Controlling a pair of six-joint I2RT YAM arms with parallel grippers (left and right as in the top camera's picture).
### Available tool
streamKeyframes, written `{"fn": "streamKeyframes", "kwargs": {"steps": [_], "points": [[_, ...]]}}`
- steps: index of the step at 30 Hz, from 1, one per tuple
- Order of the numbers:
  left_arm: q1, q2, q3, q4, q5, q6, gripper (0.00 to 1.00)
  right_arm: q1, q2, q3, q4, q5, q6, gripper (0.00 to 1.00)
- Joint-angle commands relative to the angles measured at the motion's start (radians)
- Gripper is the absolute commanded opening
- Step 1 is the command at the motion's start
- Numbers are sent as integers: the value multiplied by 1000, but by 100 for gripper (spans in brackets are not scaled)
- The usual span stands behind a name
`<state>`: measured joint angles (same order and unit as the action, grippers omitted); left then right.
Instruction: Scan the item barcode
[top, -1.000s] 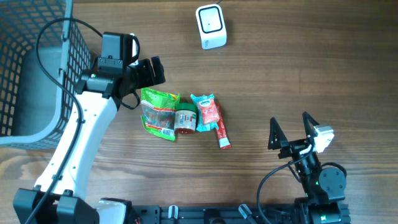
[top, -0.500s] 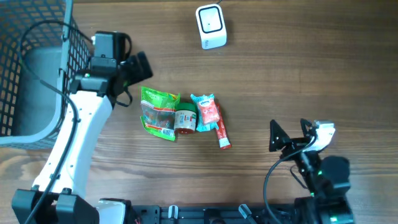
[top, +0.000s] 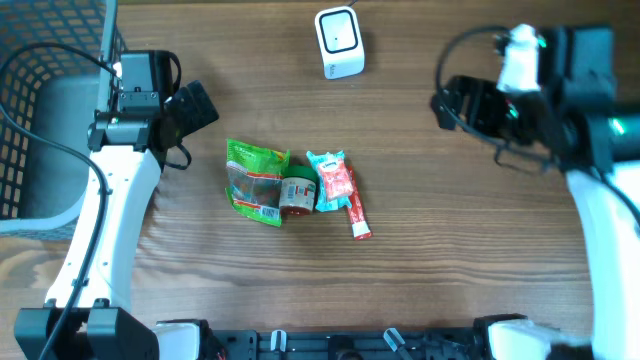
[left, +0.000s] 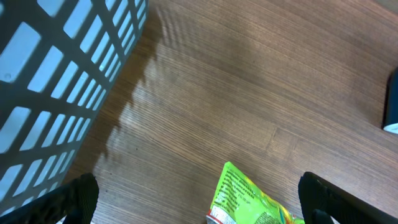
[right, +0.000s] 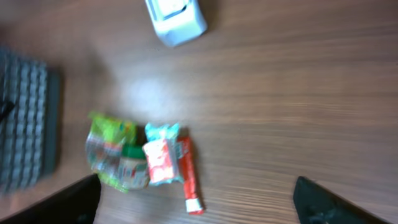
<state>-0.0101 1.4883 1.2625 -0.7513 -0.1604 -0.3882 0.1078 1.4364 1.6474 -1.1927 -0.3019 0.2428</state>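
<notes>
Four items lie together mid-table: a green pouch (top: 255, 180), a small jar (top: 297, 193), a teal-and-red packet (top: 331, 180) and a red tube (top: 357, 214). The white scanner (top: 339, 42) stands at the far edge. My left gripper (top: 197, 105) is open, up-left of the pouch and beside the basket; its wrist view shows the pouch's corner (left: 249, 198) between its spread fingers (left: 78, 196). My right gripper (top: 452, 100) hangs open at the far right, apart from everything. Its blurred wrist view shows the pouch (right: 107, 144), jar (right: 133, 169), packet (right: 161, 158), tube (right: 188, 177) and scanner (right: 176, 15).
A grey plastic basket (top: 40, 110) fills the far left corner, close to my left arm, and also shows in the left wrist view (left: 56, 81) and the right wrist view (right: 25, 118). Bare wooden tabletop (top: 470, 230) lies right of the items.
The left gripper has drawn back left, away from the pouch toward the basket. The right arm has swung from the near right edge up to the far right.
</notes>
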Motion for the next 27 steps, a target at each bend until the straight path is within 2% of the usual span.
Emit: {"fn": "streamKeyframes", "kwargs": {"steps": [1,2,3,5,7,9,12,13,20,27], "points": [[2,2,5,2,-9,-13,100,2,139,11,-6,-264,-151,54],[2,2,5,2,-9,-13,100,2,201,0,-11,-264,-168,36],[2,2,5,2,-9,-13,100,3,248,-9,-13,-266,-177,38],[2,2,5,3,-9,-13,100,7,361,-14,-12,-323,-245,73],[2,2,5,2,-9,-13,100,11,447,-17,-13,-338,-269,75],[2,2,5,3,-9,-13,100,23,520,-18,-25,-375,-299,68],[2,2,5,2,-9,-13,100,55,597,-20,-27,-469,-408,37],[2,2,5,2,-9,-13,100,68,610,-20,-24,-486,-428,34],[2,2,5,2,-9,-13,100,170,626,-20,29,-449,-423,34],[2,2,5,3,-9,-13,100,192,627,-20,53,-397,-424,34]]}}
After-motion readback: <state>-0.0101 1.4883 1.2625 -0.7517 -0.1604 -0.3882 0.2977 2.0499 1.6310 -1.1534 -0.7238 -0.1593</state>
